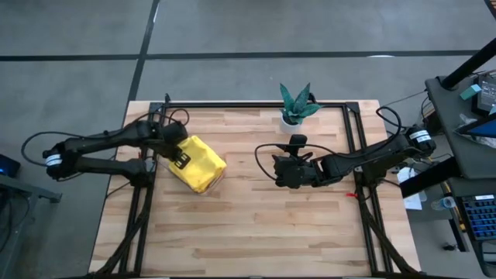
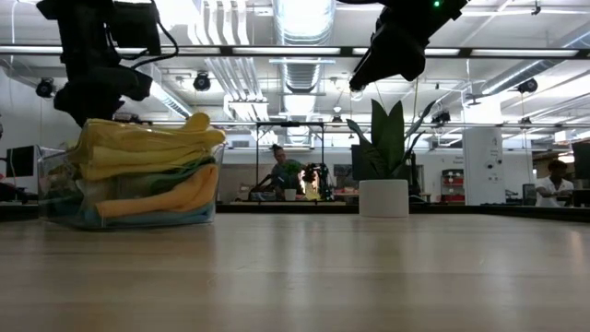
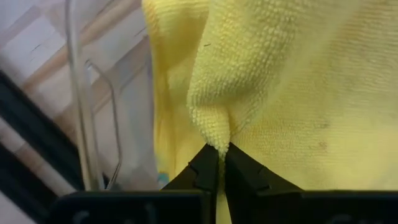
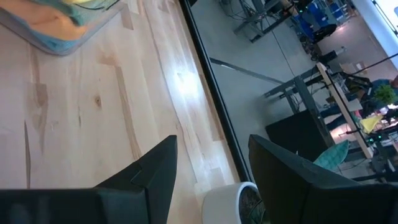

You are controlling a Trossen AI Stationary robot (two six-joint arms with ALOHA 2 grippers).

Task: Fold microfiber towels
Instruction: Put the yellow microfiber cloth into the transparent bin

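Observation:
A stack of microfiber towels sits in a clear plastic tray point(image 2: 55, 198) at the table's left. A yellow towel point(image 1: 200, 163) lies on top, and orange, pale green and blue cloth shows below it point(image 2: 157, 198). My left gripper point(image 3: 222, 163) is above the stack's left edge, shut on the top yellow towel point(image 3: 292, 93). My right gripper point(image 4: 211, 168) is open and empty above the table's middle right, near the plant. My left gripper pinches a bunched fold of the top yellow towel point(image 3: 217, 134) between its two fingers, reaching well past their tips. The fingers come from above at the stack's left side. The rest of the towel lies on the stack in the tray.
A small teal-leaved plant in a white pot point(image 1: 294, 108) stands at the table's far edge, close to my right gripper. A black frame point(image 1: 256, 103) runs along the table's far and side edges. Bare wood lies toward the near edge.

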